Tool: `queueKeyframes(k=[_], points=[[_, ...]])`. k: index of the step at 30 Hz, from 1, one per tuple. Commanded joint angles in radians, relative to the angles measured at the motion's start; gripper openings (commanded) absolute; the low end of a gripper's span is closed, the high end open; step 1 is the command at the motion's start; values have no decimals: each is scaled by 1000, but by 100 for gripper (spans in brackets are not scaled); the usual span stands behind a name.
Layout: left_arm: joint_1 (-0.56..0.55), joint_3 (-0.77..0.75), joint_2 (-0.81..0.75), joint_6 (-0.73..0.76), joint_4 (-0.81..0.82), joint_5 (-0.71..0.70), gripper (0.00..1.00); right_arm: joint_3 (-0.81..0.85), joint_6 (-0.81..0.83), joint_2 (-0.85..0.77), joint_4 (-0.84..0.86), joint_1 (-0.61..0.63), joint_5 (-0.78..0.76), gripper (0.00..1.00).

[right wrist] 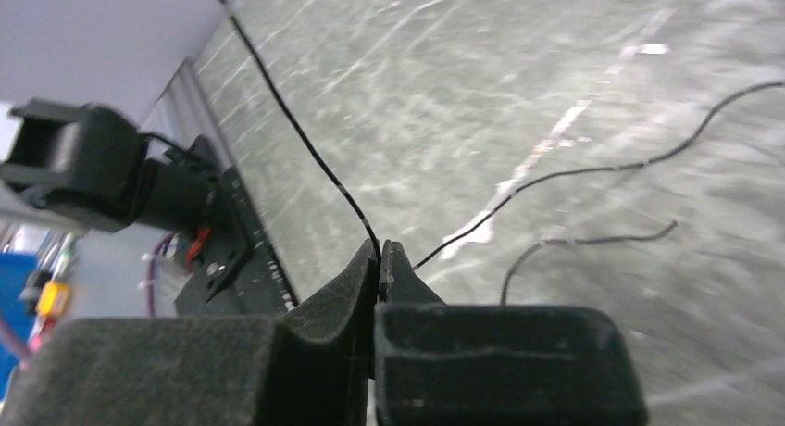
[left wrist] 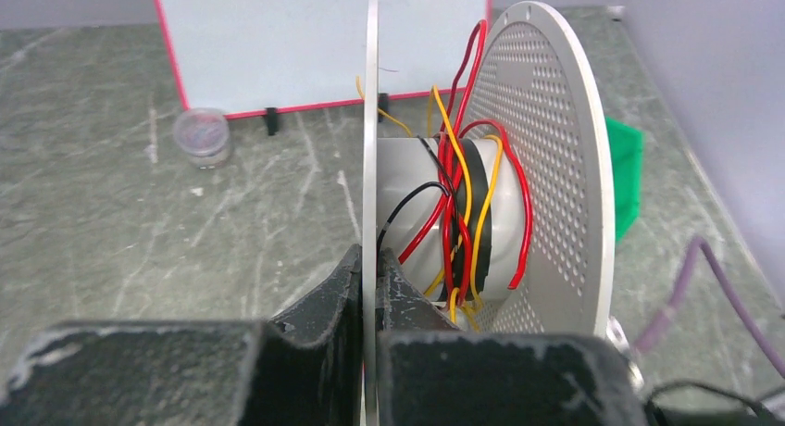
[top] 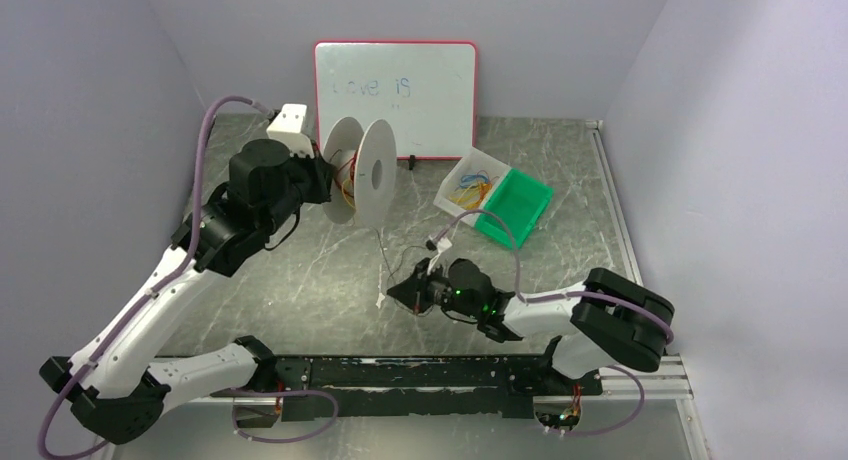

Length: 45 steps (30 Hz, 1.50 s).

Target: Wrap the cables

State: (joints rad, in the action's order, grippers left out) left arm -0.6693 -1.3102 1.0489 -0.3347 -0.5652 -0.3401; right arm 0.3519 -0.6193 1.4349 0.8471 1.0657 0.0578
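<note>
A white spool (top: 362,172) with two round flanges is held up above the table at the back left. Red, yellow and one black thin cables (left wrist: 460,204) are wound on its hub. My left gripper (left wrist: 372,264) is shut on the spool's near flange (left wrist: 371,120); it also shows in the top view (top: 322,176). A thin black cable (top: 381,252) runs from the spool down across the table. My right gripper (right wrist: 381,252) is shut on this black cable (right wrist: 296,125), low over the table's middle (top: 407,292). Loose black strands (right wrist: 592,171) trail to its right.
A whiteboard (top: 395,98) with a red frame leans on the back wall. A green bin (top: 515,206) and a white tray of coloured wires (top: 470,186) lie at the back right. A small round clear lid (left wrist: 202,135) lies by the whiteboard. A black rail (top: 420,372) runs along the near edge.
</note>
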Motion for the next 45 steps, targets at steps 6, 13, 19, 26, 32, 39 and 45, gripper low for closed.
queueKeyframes(k=[6,13,19,26,32,39,45], points=[[23,25,-125,-76,134,237,7,-38,27,-46,-77,-212,61,0],[23,40,-164,-24,90,348,7,99,100,-37,-328,-344,56,0],[23,43,-188,69,25,403,7,195,156,-50,-491,-455,53,0],[23,45,-175,183,-43,515,7,271,216,-115,-620,-526,51,0],[24,59,-156,288,-76,602,7,359,284,-202,-773,-530,-27,0],[19,86,-121,364,-88,654,7,526,364,-248,-974,-530,-77,0],[-79,93,-49,377,-114,450,7,720,430,-233,-1163,-530,6,0]])
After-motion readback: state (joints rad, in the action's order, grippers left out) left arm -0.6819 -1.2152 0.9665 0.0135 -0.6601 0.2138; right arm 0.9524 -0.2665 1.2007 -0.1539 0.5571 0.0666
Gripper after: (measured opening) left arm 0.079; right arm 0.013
